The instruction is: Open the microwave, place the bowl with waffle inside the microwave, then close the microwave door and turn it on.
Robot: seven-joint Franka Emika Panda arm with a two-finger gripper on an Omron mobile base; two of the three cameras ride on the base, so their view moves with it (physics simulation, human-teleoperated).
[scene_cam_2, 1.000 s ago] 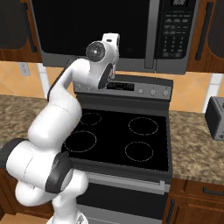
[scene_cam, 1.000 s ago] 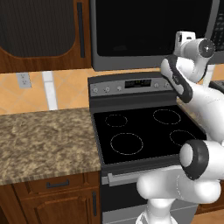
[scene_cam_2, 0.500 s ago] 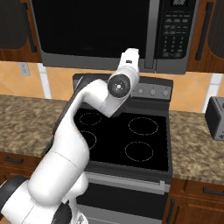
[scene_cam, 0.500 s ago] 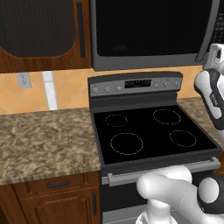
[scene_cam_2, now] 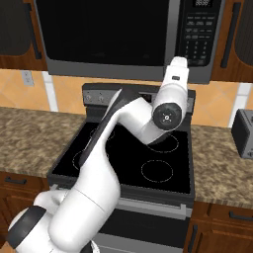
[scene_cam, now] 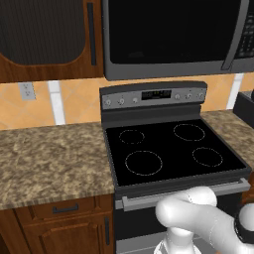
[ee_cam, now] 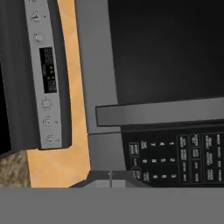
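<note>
The arm has been swung rightward and raised to the microwave (scene_cam_2: 128,37), whose microwave door (scene_cam: 168,34) is shut at twelve o'clock above the stove (scene_cam: 171,149). The gripper (ee_cam: 110,181), pincer pressed together, is aimed near the button panel (ee_cam: 175,157); switching on seems imminent.

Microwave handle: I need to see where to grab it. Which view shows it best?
The hand view: the microwave handle runs across it as a grey bar beside the keypad. The left base view shows it slanted at the door's right edge; the right base view shows it thinly.
</note>
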